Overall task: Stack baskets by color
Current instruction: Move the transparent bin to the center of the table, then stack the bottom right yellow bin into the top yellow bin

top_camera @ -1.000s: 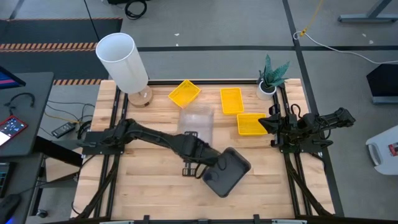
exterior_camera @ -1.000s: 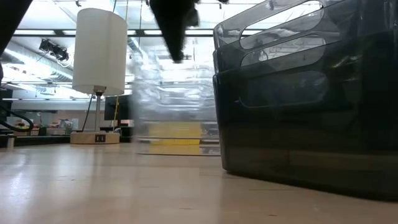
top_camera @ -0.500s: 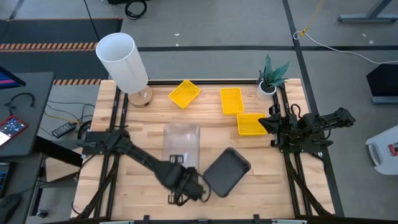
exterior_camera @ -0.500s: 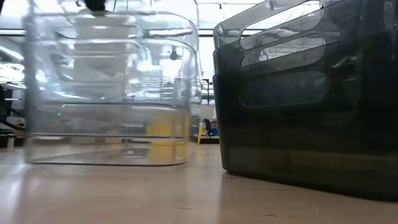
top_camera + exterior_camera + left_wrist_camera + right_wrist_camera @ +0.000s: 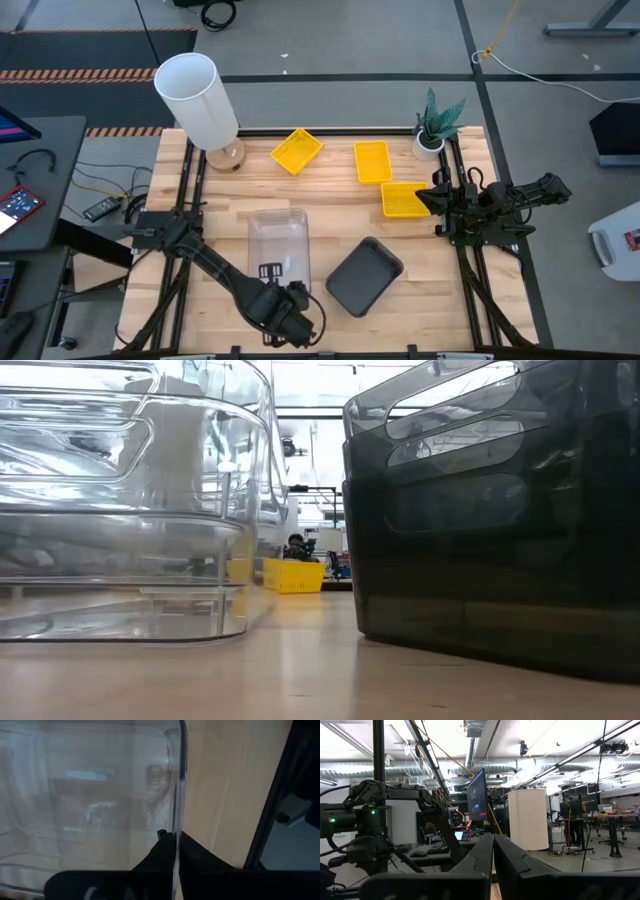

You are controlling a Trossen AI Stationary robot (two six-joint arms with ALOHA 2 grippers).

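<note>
A clear basket (image 5: 278, 245) stands left of centre, nearer the table's near edge; it fills the left of the low view (image 5: 120, 510). My left gripper (image 5: 283, 300) points down at the basket's near end, shut on its wall (image 5: 170, 834). The dark grey baskets (image 5: 365, 275) sit nested on the table to the right (image 5: 490, 530). Three yellow baskets lie flat at the back: (image 5: 297, 150), (image 5: 372, 162), (image 5: 403, 198). My right gripper (image 5: 493, 845) waits shut at the table's right edge, touching nothing. My left gripper pinches the clear basket's near end wall (image 5: 176, 820) at its rim, one finger inside the basket and one outside. The fingers come from above, pointing down. The basket stays level, top up; in the low view its base (image 5: 130, 632) is at the table top.
A tall white cylinder (image 5: 197, 97) on a wooden foot stands at the back left, a small potted plant (image 5: 435, 125) at the back right. Bare wood lies between the clear and dark grey baskets and along the near edge.
My left gripper has swung toward the table's near edge and to the left, rolling as it went, still shut on the clear basket. The basket has come with it from the table's middle to left of the dark grey baskets and now looms close in the low view.
</note>
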